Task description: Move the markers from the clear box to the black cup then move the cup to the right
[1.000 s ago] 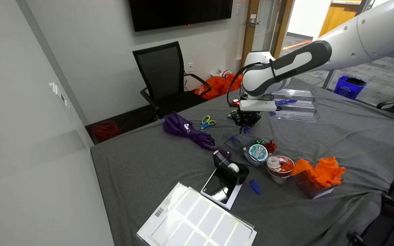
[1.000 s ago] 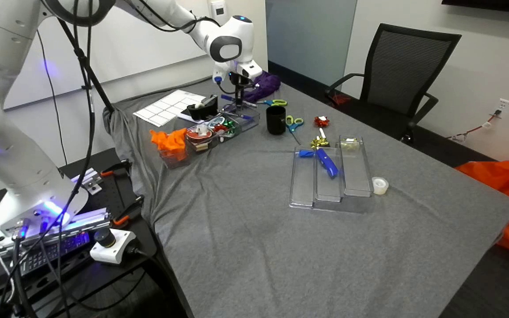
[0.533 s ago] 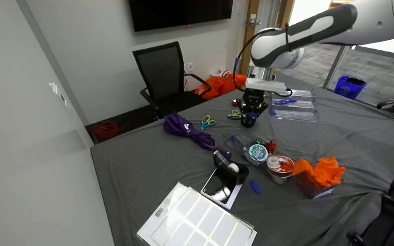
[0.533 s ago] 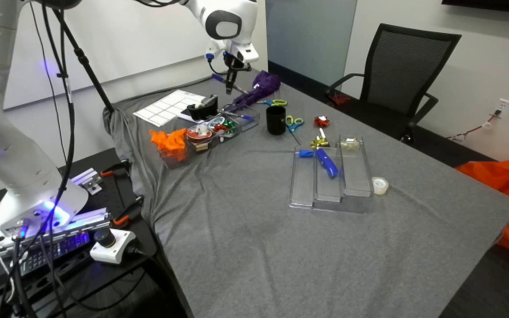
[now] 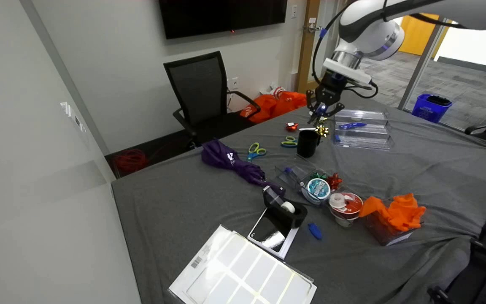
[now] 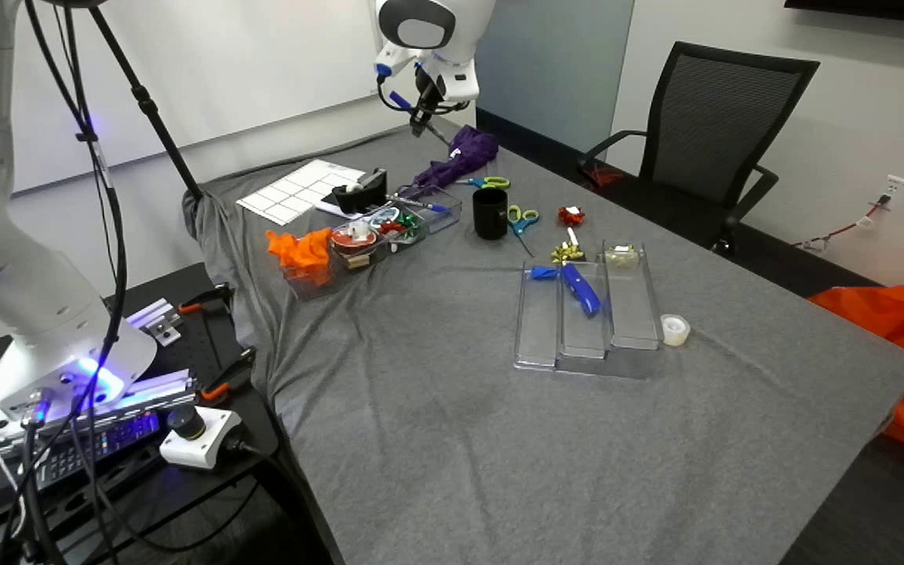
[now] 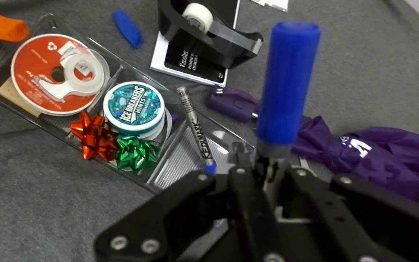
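Note:
High above the table, my gripper (image 7: 264,160) is shut on a marker (image 7: 289,83) with a blue cap; in an exterior view this marker (image 6: 400,100) hangs tilted. Below lies the clear box (image 7: 171,169), also seen in an exterior view as a see-through box (image 5: 283,181). A silver marker (image 7: 198,131) with a blue end leans in its end compartment, partly covered by my finger. The black cup (image 6: 490,216) stands upright beside the box in both exterior views, apart from my gripper. The cup is out of the wrist view.
Mints (image 7: 134,105), bows and ribbon fill the box's other compartments. Near it lie a purple umbrella (image 5: 234,162) and a tape dispenser (image 5: 285,211). Scissors (image 6: 523,218), a gold bow (image 6: 567,252) and a stepped clear tray (image 6: 538,337) are close to the cup.
My gripper has risen from beside the clear box to high above the table, carrying the marker, which is now more tilted. The cup and the box have stayed put.

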Controlling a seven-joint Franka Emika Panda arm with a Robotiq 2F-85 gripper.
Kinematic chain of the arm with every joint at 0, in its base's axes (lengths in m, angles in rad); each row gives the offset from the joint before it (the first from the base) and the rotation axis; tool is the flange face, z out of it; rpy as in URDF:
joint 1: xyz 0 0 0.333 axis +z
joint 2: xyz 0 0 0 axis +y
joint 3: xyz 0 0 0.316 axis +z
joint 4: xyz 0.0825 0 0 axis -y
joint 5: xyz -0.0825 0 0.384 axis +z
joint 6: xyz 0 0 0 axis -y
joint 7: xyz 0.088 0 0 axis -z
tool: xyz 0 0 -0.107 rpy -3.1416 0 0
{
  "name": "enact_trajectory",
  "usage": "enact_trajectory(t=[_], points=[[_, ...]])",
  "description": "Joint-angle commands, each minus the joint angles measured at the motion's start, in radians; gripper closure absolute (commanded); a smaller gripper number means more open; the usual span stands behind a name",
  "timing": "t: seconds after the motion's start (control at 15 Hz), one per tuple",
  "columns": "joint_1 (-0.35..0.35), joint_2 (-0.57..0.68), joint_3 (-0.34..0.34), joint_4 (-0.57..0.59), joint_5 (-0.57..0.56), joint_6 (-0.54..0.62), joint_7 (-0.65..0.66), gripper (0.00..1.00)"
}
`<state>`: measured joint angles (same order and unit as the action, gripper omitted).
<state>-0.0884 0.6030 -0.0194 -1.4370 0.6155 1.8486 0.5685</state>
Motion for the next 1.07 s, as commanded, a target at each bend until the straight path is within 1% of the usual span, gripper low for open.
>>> enact_trajectory(t=[0.0, 0.07, 0.13, 0.27, 0.53, 0.6, 0.73, 1.0], points=[[-0.041, -0.015, -0.015, 0.059, 0.035, -0.085, 0.059, 0.96], [-0.047, -0.013, -0.021, 0.079, 0.026, -0.114, 0.081, 0.96], [-0.032, -0.002, -0.019, 0.057, 0.018, -0.06, 0.046, 0.83], [-0.043, -0.005, -0.025, 0.08, 0.017, -0.093, 0.065, 0.83], [-0.042, -0.005, -0.025, 0.083, 0.017, -0.096, 0.072, 0.83], [-0.042, -0.005, -0.025, 0.083, 0.017, -0.096, 0.072, 0.96], [-0.052, 0.066, -0.025, 0.149, 0.043, -0.079, 0.113, 0.96], [-0.092, 0.221, -0.029, 0.291, 0.06, -0.097, 0.201, 0.96]])
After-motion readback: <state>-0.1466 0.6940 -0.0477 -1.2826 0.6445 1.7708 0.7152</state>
